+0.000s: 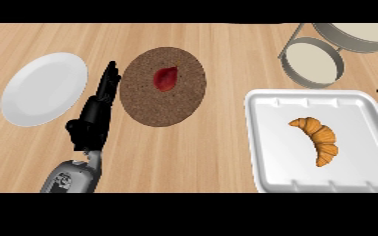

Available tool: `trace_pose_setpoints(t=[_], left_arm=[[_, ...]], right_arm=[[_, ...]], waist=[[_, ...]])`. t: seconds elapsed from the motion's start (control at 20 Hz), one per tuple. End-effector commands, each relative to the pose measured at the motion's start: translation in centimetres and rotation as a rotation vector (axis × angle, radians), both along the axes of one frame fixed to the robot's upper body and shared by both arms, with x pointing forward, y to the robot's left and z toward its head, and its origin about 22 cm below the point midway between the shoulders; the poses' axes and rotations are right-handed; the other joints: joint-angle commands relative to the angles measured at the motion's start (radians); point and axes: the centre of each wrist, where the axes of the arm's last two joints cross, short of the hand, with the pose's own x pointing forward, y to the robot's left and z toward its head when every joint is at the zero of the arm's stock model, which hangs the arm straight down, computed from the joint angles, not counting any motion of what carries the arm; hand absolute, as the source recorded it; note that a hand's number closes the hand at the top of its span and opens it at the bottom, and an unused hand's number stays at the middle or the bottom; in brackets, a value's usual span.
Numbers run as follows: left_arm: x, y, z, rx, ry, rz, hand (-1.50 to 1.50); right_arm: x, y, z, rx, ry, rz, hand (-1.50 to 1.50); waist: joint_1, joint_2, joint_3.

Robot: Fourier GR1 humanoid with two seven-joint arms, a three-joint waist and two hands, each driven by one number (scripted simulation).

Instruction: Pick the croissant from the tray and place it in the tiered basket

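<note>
The golden-brown, crescent-shaped croissant [317, 139] lies alone in the white, shallow, square-cornered tray [255, 130] at the right of the pale wooden counter [207, 155], untouched. It curves with open tray floor all round it, which should leave fingers room to close from either side. The grey metal tiered basket [314, 62], with round cream-floored tiers, stands just beyond the tray's far edge, so the carry looks short.

The robot's black left hand [94, 117] rests at the left, fingers straight and close together, holding nothing, between the round white plate [44, 89] and the round brown speckled mat [162, 86], which bears a small red piece [165, 78]. It is well apart from the tray. The right hand, probably the better placed for this pick, shows nowhere.
</note>
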Motion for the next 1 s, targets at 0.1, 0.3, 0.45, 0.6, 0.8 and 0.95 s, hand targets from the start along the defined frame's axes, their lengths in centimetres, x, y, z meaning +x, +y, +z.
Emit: trace_pose_setpoints(t=[0.1,0.3,0.45,0.6,0.8,0.95], left_arm=[[0.1,0.7,0.0,0.003,0.001,-0.004,0.0],[0.1,-1.0,-0.3,-0.013,0.005,-0.011,0.0],[-0.3,0.7,-1.0,0.008,0.012,0.006,0.0],[0.5,0.5,0.8,0.004,-0.006,-0.009,0.0],[0.3,-0.2,-0.3,0.0,0.005,-0.013,0.0],[-0.6,-0.4,-1.1,0.002,0.008,-0.019,0.0]], right_arm=[[-0.2,0.8,-0.5,-0.162,0.097,0.118,-1.5],[-0.8,1.9,-0.9,-0.198,0.034,0.096,-1.5],[-1.3,1.8,-0.9,-0.215,0.019,0.099,-1.5],[-0.7,2.4,-2.1,-0.233,-0.006,0.066,-1.5],[-0.3,2.5,-2.1,-0.259,-0.032,0.11,-1.5],[-0.8,3.3,-2.9,-0.263,-0.094,0.166,-1.5]], waist=[[0.007,0.002,0.0],[0.003,0.002,0.002],[-0.003,-0.002,0.001],[0.012,0.003,0.004],[0.012,0.005,0.002],[0.008,-0.001,0.004]])
